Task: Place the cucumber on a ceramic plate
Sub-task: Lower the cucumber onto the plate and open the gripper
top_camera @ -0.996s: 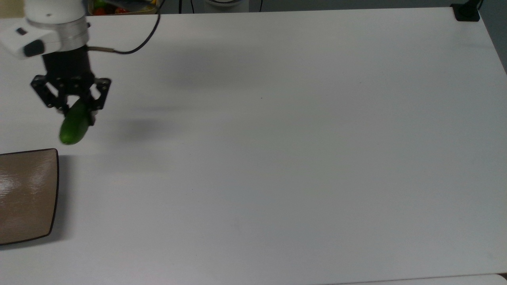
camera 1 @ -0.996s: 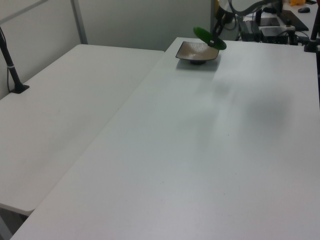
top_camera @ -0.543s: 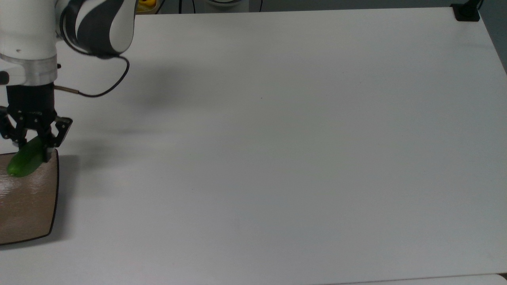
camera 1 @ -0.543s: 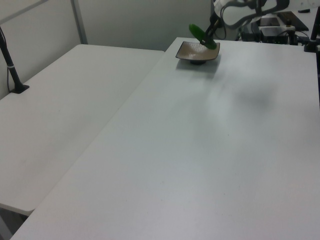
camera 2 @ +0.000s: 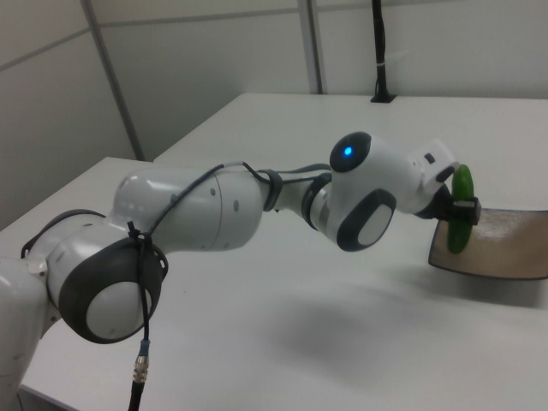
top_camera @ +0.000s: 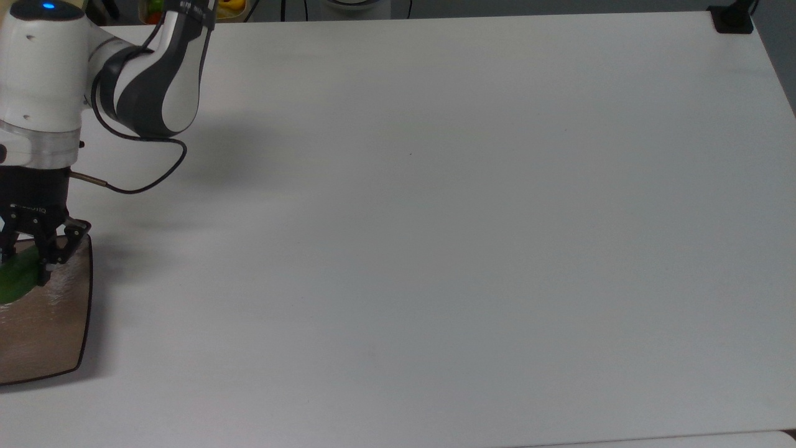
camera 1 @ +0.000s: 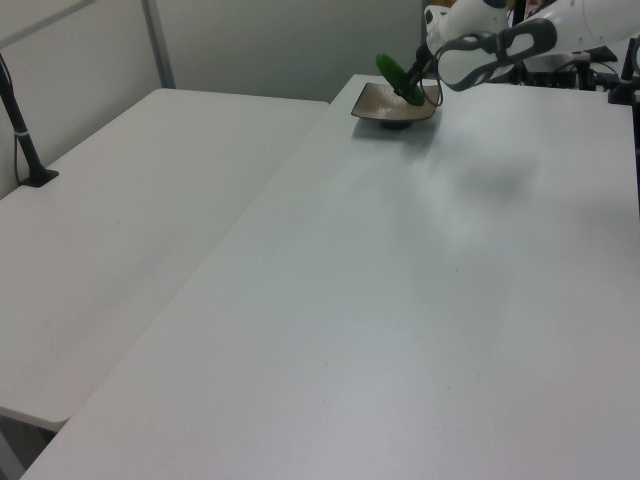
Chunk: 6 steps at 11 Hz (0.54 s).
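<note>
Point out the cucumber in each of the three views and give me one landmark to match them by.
Top view: the cucumber sits at the far left edge, under the gripper.
Left view: top centre, tilted above the far end of the table.
Right view: at the right, standing on edge beside the arm's wrist.
Shared landmark: the ceramic plate, directly under the cucumber in every view.

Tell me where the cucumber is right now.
The cucumber is at the top view's far left edge, gripped in the tool over the ceramic plate. The right view shows it tilted above the plate's near edge, not yet lying down.
</note>
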Each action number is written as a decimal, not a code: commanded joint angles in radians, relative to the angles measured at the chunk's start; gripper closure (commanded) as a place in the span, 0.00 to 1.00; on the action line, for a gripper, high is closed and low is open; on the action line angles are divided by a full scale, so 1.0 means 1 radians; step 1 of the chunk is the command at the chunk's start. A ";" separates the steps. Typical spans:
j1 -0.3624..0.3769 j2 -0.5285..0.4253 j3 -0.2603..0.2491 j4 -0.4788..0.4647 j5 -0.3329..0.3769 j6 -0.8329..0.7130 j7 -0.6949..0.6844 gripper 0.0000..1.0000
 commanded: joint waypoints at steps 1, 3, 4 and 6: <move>-0.008 0.032 0.007 0.034 0.021 0.033 -0.019 0.79; -0.008 0.035 0.006 0.034 0.021 0.034 -0.020 0.60; -0.008 0.036 0.006 0.034 0.021 0.034 -0.022 0.50; -0.008 0.036 0.006 0.033 0.021 0.036 -0.022 0.34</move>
